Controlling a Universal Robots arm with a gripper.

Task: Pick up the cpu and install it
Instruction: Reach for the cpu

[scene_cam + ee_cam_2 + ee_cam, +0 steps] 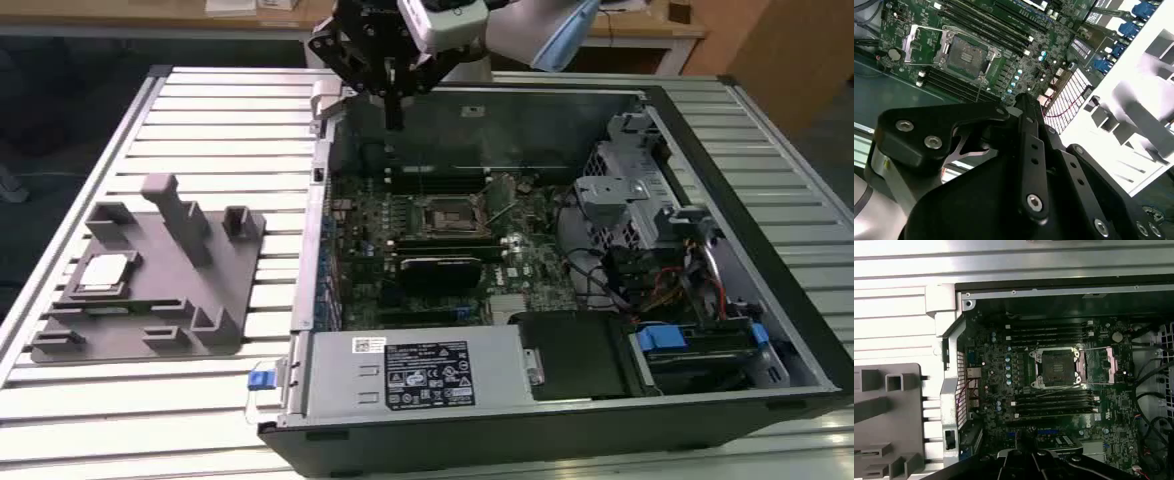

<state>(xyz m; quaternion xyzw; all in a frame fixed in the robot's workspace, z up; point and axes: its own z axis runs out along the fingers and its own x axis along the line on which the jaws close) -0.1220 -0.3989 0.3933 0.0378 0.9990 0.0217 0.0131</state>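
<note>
Hovering above the board inside the case, your gripper [394, 120] has its fingers pressed together with nothing between them; the second wrist view gives you the same, tips meeting over the board [380, 230]. You'll find the cpu [104, 275] lying flat in a shallow pocket of the grey tray [220, 300], toward the tray's edge on the exterior view's left, silver top up, well apart from the gripper. Tray sits on the tabletop [227, 120] near its edge on the exterior view's left, just beside the case. Case lies open side up, from the tabletop's middle toward the exterior view's right. Board lies flat inside. Socket [1056, 369] sits near the board's middle, its load plate [1109, 365] swung aside, dark contact field uncovered. Memory slots [1051, 332] run along two opposite sides of the socket. A black part [441, 268] lies just beside the socket, on the side nearer the power supply [414, 372], which sits along the case's near edge.
</note>
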